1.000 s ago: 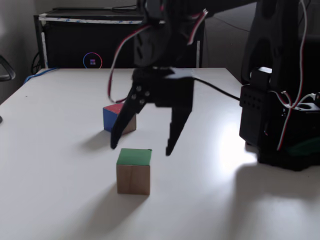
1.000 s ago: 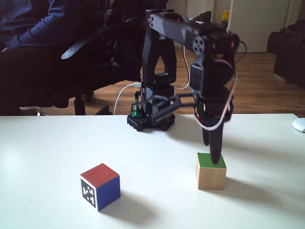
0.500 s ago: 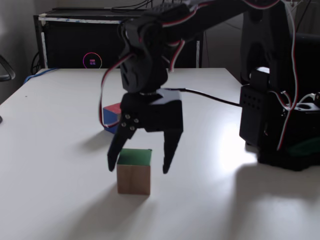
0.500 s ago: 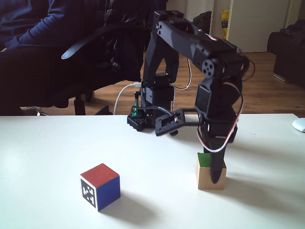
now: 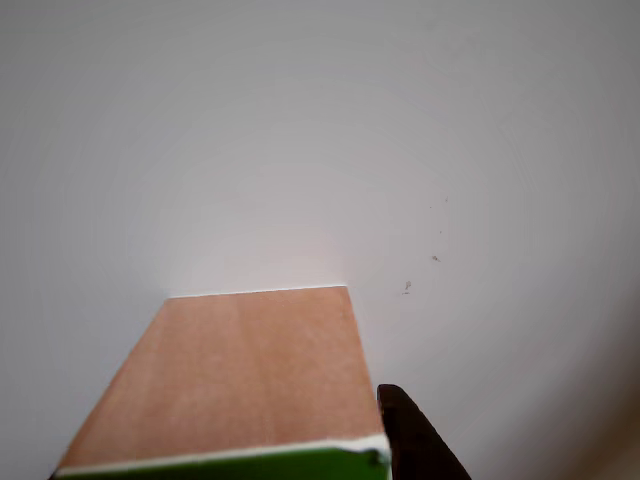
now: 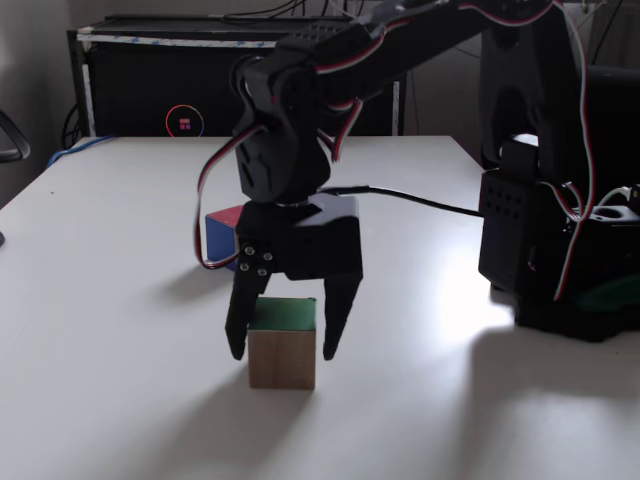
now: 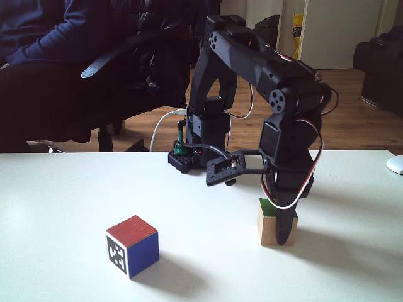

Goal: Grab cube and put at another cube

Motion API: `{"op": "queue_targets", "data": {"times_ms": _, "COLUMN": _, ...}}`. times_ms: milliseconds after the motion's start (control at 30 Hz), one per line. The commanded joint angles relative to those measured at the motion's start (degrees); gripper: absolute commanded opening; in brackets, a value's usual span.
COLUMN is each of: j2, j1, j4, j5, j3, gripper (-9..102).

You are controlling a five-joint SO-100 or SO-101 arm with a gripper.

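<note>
The cube [image 6: 281,345] sits on the white table [image 6: 110,300], green face up and wood sides showing, with the gripper [image 6: 280,350] lowered around it. In a fixed view the two black fingers stand apart, one on each side of the cube, tips reaching down past the green top to about mid-height of the wood; a thin gap shows at the right finger, and contact on the left cannot be told. In the other fixed view the cube [image 7: 269,228] is partly covered by a dark finger [image 7: 287,229] in front of its right half, with a strip of green visible at the top edge. In the other view the wood side of the cube [image 5: 235,370] fills the lower left, the green face with its thin white border runs along the bottom edge, and one dark fingertip [image 5: 415,440] sits just beside the cube's right corner. The second cube [image 7: 132,245] rests well apart on the table, red face up, blue side and black-and-white marker side facing that camera; in a fixed view it [image 6: 222,232] lies behind the arm [image 6: 300,130], partly hidden. A person in dark clothes [image 7: 38,38] sits in a chair behind the table.
</note>
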Motion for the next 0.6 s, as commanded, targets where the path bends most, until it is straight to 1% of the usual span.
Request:
{"op": "queue_targets", "data": {"times_ms": 0, "j2": 0.18, "j1": -0.53, "j4": -0.97, "j5": -0.53, "j3": -1.58, "gripper": 30}}
{"op": "queue_targets", "data": {"times_ms": 367, "j2": 1.41, "j1": -0.97, "j4": -2.2, "j5": -0.44, "j3": 0.53, "gripper": 16}}
{"op": "queue_targets", "data": {"times_ms": 567, "j2": 3.78, "j1": -1.23, "j4": -2.2, "j5": -0.18, "j3": 1.49, "gripper": 13}}
